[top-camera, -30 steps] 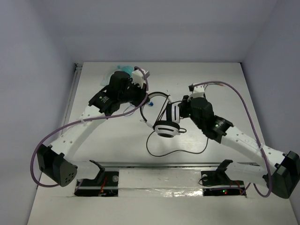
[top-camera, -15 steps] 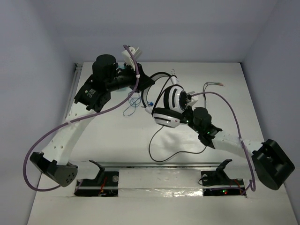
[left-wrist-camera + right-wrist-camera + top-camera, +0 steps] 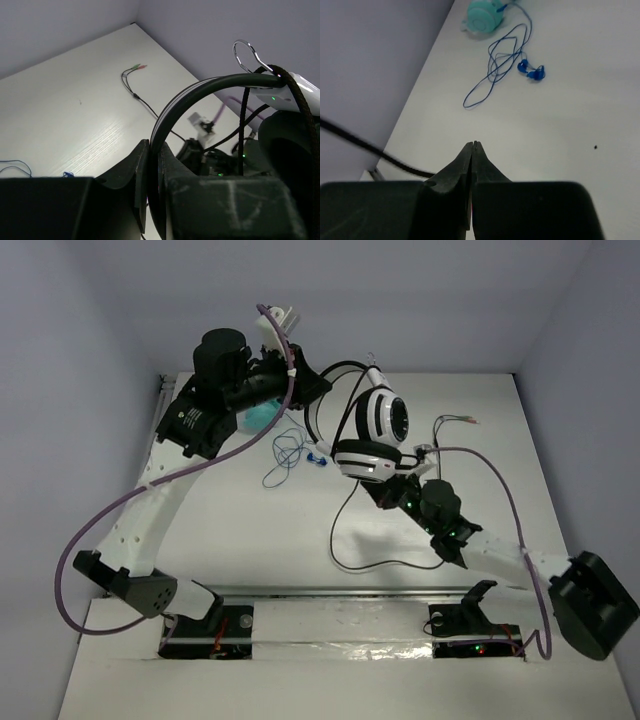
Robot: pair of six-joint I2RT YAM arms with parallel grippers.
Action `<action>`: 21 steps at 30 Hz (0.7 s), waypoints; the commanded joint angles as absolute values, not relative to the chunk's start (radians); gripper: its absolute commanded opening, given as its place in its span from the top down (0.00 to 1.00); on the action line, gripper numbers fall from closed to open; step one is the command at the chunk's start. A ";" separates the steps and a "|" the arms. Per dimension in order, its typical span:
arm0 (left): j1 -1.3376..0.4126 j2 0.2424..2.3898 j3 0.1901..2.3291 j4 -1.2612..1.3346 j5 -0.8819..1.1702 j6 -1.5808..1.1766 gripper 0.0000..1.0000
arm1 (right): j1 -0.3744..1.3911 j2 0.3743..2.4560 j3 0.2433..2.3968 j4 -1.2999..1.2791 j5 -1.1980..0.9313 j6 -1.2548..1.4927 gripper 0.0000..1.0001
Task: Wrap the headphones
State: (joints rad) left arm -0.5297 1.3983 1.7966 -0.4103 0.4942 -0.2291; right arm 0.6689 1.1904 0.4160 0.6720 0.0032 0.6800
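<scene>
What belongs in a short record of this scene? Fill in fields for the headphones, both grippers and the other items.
headphones: held above the table, cable trailing down onto it
left gripper: shut on the headband
right gripper: shut, near the lower earcup, nothing visibly held
other items: blue earbuds, teal object, thin cable with coloured plugs

Plastics and finishes as I see them
Black-and-white over-ear headphones (image 3: 380, 422) — glossy white plastic cups, smooth black band; white table (image 3: 75, 115) is matt, faintly grained.
</scene>
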 commanded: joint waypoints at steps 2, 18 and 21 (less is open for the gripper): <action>-0.522 1.414 1.885 -0.347 0.430 -0.327 1.00 | 0.670 0.987 0.387 0.479 0.190 0.738 1.00; -0.522 1.447 1.963 -0.318 0.361 -0.400 1.00 | 0.679 1.257 0.325 0.847 -0.093 0.764 0.33; -0.522 1.453 1.976 -0.331 0.331 -0.408 1.00 | 0.680 1.421 0.359 0.998 -0.098 0.772 0.33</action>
